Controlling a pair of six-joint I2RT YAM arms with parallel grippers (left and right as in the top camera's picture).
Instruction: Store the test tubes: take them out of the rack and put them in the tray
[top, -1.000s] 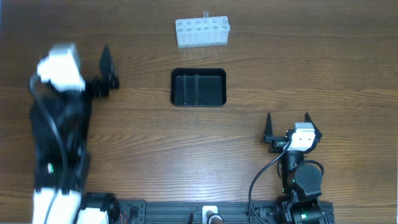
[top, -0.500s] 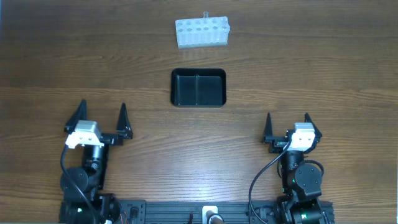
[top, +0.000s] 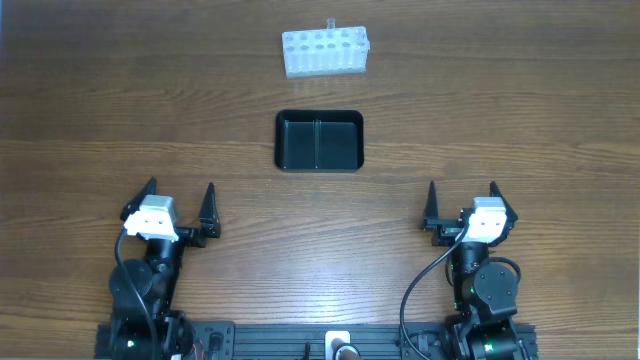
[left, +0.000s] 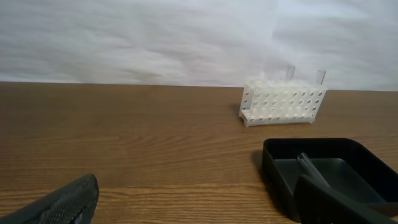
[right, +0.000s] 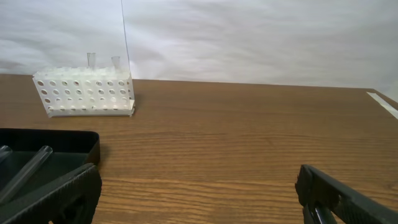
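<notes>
The white rack stands at the far side of the tabletop, near the middle. Two upright tubes rise from its top, both toward the same end of the rack. The other holes look bare, though the far rows are hard to make out.

The black tray sits on the tabletop between the rack and the arms, well apart from the rack and roughly in line with it. Clear tubes lie inside it. The right wrist view shows one lying tube slanted along the tray's floor, with the end of a second just beside it. From above, thin pale lines run down the middle of the tray. I cannot tell whether they are tubes or a divider.

The left gripper sits low near its base, on the near left side of the tabletop. Its fingers are spread wide and nothing is between them. The right gripper sits the same way on the near right side, also spread wide and holding nothing. Both point toward the far side and are well apart from the tray and rack.
</notes>
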